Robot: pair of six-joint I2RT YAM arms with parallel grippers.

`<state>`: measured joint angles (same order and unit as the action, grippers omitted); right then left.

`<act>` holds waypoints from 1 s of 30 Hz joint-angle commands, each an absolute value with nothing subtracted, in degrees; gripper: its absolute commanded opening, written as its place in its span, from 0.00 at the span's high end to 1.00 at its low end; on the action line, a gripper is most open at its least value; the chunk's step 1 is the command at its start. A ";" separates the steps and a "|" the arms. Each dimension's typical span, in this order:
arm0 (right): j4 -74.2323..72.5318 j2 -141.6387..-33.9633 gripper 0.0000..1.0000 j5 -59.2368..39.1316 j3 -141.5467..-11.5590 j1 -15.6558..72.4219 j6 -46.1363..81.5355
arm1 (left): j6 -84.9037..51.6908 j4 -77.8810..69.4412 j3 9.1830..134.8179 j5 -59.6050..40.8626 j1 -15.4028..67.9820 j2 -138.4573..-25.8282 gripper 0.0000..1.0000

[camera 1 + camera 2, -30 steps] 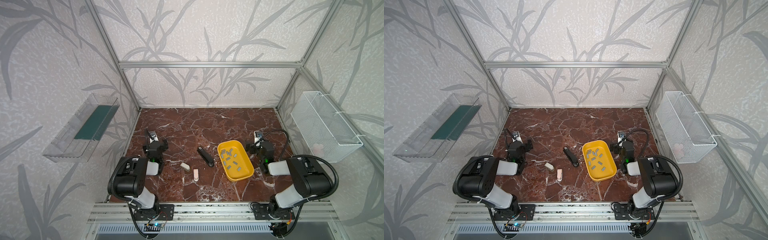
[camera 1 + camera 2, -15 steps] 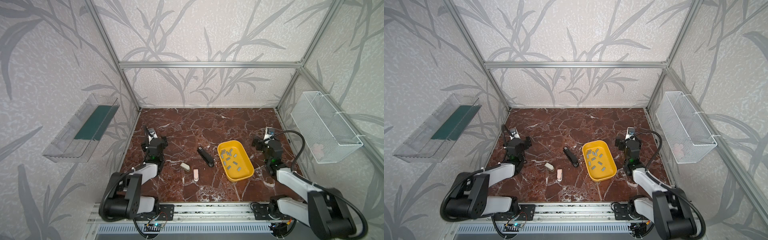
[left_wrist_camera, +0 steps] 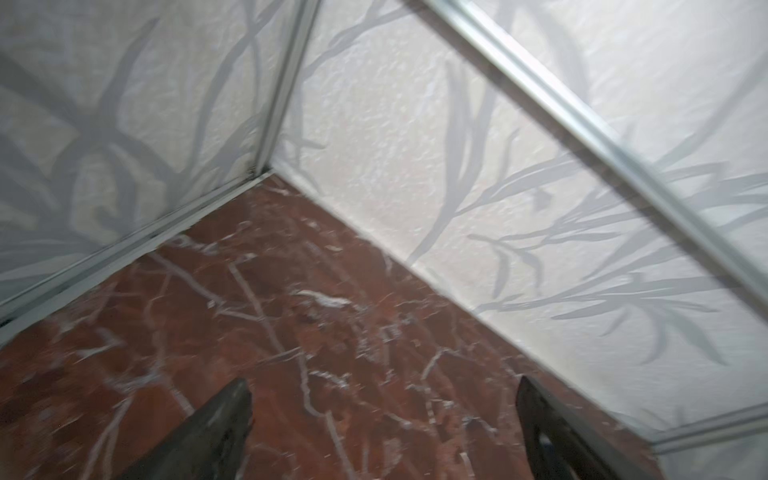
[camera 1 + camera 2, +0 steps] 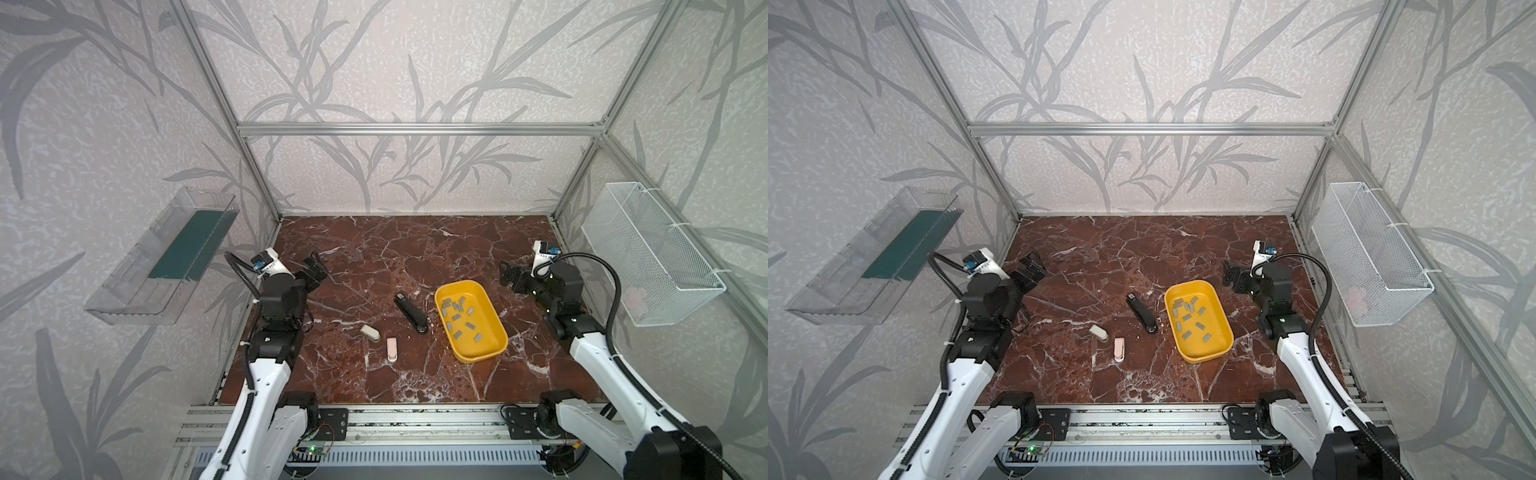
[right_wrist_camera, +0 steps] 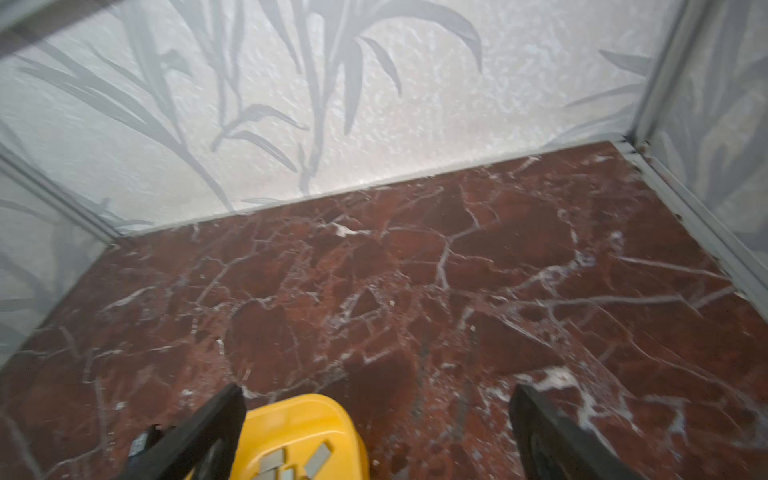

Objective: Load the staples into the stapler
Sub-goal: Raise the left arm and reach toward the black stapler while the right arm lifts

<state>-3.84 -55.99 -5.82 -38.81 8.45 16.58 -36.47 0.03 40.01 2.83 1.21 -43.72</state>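
Staples (image 4: pixel 459 316) are lying loose in the yellow tray (image 4: pixel 478 355) right of centre on the worktop (image 4: pixel 374 249), just near-left of the right hand (image 4: pixel 509 276), which is hanging spread and empty like the left hand (image 4: pixel 316 269), that one sitting well further away across the black stapler (image 4: pixel 410 313).

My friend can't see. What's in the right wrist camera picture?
The right gripper is wide open and empty, with a corner of a yellow tray holding grey staples showing between its black fingers. Beyond are a red-brown marble table and a leaf-patterned wall.
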 commanded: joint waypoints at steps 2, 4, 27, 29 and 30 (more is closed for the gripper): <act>5.93 -55.72 0.01 -5.36 -46.40 16.74 16.09 | -41.21 5.55 56.17 -8.40 1.12 -45.31 0.01; 5.05 -55.66 0.01 -3.94 -45.82 19.31 16.66 | -38.54 7.90 63.30 -10.60 1.17 -48.16 0.01; -3.82 -49.19 0.01 -0.80 -32.71 14.79 26.97 | 47.70 29.03 76.75 -9.94 34.95 -85.58 0.04; -5.05 -48.08 0.01 0.27 -31.05 14.44 28.22 | 52.87 34.53 78.29 -12.33 35.63 -86.98 0.14; -5.52 -47.47 0.01 1.20 -30.25 14.26 29.38 | 54.04 36.15 78.51 -12.31 35.81 -87.86 0.18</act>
